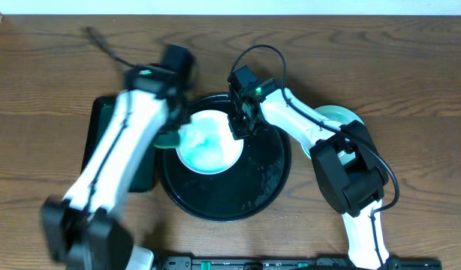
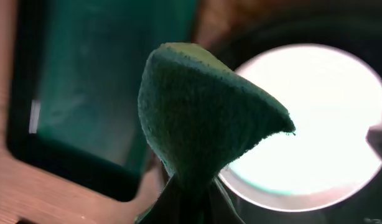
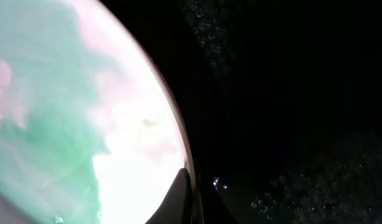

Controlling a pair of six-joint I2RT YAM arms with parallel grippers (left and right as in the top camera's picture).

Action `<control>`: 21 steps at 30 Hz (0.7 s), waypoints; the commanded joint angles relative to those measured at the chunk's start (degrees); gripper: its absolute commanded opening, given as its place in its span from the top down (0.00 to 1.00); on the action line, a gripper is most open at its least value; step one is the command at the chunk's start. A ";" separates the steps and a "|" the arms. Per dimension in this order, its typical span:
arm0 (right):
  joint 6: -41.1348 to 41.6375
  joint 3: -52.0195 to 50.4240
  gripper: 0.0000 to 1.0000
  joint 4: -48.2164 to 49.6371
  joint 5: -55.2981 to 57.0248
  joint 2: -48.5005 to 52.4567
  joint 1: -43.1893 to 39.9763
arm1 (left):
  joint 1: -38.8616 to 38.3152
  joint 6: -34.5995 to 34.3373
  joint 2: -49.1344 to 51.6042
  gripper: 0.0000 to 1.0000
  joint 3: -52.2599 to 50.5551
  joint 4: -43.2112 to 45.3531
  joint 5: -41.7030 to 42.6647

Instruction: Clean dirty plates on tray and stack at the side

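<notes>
A white plate with a green smear lies on the left part of the round black tray. My right gripper is shut on the plate's right rim; the right wrist view shows a finger over the rim of the smeared plate, with the tray beside it. My left gripper is shut on a green cloth held just left of the plate. Another pale-green plate lies on the table to the right, partly hidden by the right arm.
A rectangular dark-green tray lies left of the black tray, under my left arm; it also shows in the left wrist view. Water drops speckle the black tray's right side. The wooden table extends all round.
</notes>
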 commanded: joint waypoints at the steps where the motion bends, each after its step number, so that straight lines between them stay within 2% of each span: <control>1: -3.63 -0.98 0.99 -1.36 -1.18 -3.72 0.55 | 6.60 3.87 -4.17 0.93 1.60 -1.77 -0.46; 4: -3.65 -0.98 0.99 -2.21 7.89 -7.37 1.55 | 12.59 5.11 -4.00 0.93 0.76 -2.36 -0.46; 6: -3.72 -0.98 0.99 -3.02 17.68 -10.40 3.56 | 16.81 5.11 -3.26 0.93 -0.35 -2.34 -0.42; 10: -3.89 -0.98 0.99 -4.37 34.16 -14.75 8.83 | 21.14 5.35 -1.60 0.93 -1.09 -2.32 0.90; 15: -3.80 -0.98 0.99 -7.32 65.59 -16.90 20.09 | 22.58 6.38 0.81 0.93 -1.11 -1.73 4.74; 18: -3.58 -0.98 0.99 -8.59 78.75 -16.90 25.68 | 22.58 6.38 0.94 0.93 -1.11 -1.66 4.74; 21: -3.58 -0.98 0.99 -8.61 87.03 -16.90 29.68 | 22.58 6.38 0.94 0.93 -1.11 -1.66 4.72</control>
